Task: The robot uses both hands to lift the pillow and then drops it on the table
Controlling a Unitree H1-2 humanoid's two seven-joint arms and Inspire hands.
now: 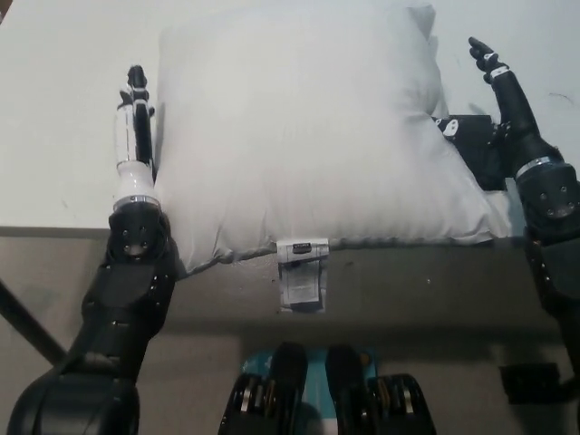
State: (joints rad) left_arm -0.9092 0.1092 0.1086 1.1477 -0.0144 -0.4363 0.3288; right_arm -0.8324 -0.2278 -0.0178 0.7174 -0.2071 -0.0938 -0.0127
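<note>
Large white pillow (pixel 308 136) lying flat on the white counter (pixel 54 136), overhanging its near edge, flanked by left hand (pixel 136 127) and right hand (pixel 494 86), fingers straight and grasping nothing, pressed beside each pillow edge; lift and drop not yet begun.

The pillow (pixel 308 136) is plain white, with a small white tag (pixel 302 272) that has a dark mark on it at its near edge. The table (pixel 54 118) is white too, with a grey near edge. The left hand (pixel 136 122) is white with black tips. The right hand (pixel 503 95) is black with thin silver bands. A black patch (pixel 485 145) sits on the table at the right.
</note>
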